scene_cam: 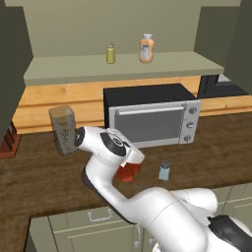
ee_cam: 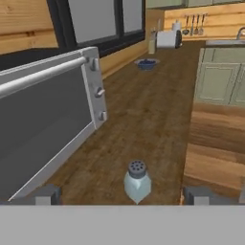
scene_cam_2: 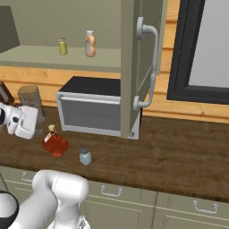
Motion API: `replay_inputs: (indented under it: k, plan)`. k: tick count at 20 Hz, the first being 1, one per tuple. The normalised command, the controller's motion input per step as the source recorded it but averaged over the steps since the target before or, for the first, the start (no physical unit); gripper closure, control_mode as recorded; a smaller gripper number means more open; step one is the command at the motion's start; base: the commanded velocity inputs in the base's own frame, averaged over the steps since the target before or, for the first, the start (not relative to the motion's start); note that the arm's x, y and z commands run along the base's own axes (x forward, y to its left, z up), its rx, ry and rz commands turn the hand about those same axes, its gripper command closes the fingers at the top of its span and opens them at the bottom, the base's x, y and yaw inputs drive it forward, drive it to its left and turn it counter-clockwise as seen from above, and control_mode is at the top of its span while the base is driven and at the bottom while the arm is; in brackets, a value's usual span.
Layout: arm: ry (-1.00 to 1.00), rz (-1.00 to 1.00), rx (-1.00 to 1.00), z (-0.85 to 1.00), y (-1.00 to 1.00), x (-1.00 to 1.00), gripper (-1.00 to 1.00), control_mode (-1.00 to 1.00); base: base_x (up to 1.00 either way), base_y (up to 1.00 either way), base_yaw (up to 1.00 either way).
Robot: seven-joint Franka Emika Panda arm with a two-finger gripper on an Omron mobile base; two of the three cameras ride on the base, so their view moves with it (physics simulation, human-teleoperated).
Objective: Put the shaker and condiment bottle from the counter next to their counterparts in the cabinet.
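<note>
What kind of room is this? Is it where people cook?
Yes, it looks like a kitchen, though a computer-drawn one. A toaster oven sits on a long wooden counter, drawers run underneath, and a shaker stands on the counter below an open cabinet.

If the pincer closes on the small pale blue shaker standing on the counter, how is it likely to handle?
The shaker looks small and probably light. It is rigid, so it should not deform. It stands upright on a narrow base, so an off-centre push from the open pincer may tip it. Its glassy sides might be slippery.
</note>
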Motion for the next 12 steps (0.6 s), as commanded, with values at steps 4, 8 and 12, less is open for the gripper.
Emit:
replay_inputs:
  k: [4,8,12]
  plan:
    - [-0.26,-0.03,-0.06,0.0,0.19,-0.18,-1.0,-1.0,0.0,0.0,0.0]
    - [-0.04,-0.09,0.0,-0.12,0.08,0.0,-1.0,-1.0,0.0,0.0,0.0]
    - [0.1,-0.08,-0.04,-0.21,0.28,0.07,-1.0,-1.0,0.0,0.0,0.0]
